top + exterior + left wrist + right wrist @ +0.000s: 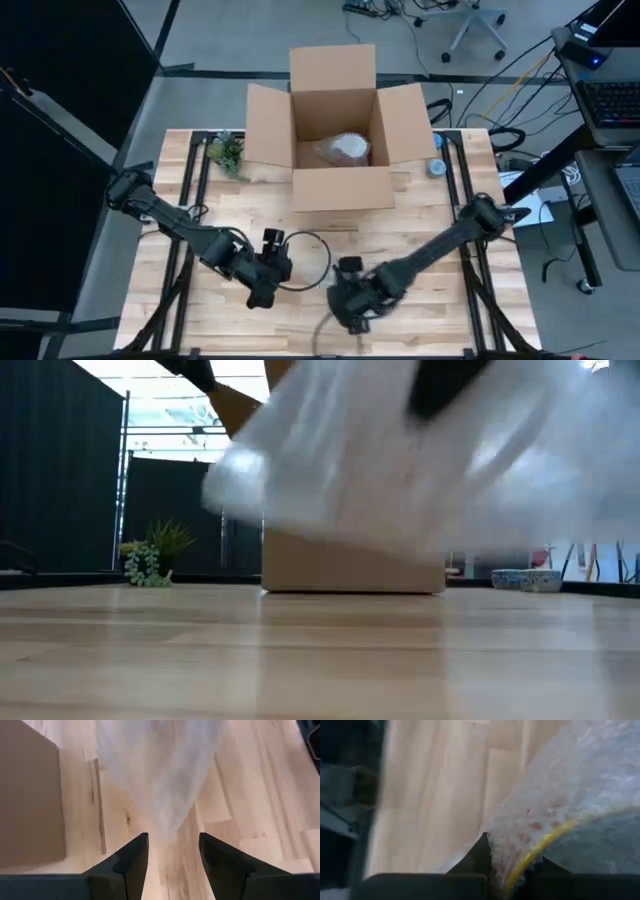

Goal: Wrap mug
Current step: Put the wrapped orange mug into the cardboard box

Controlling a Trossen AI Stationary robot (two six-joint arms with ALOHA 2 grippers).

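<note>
Bubble wrap (580, 795) with a yellow rim inside is being pinched by the right gripper (352, 305) at lower centre. The left gripper (172, 857) is being held spread nearby, over bare table (440, 330).

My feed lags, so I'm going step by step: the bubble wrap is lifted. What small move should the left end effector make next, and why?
Probably ease the left end effector back, away from the bubble wrap corner. Its fingers stand open with that corner just ahead of the gap, while the right end effector is shut on the wrap near a yellow rim.
</note>
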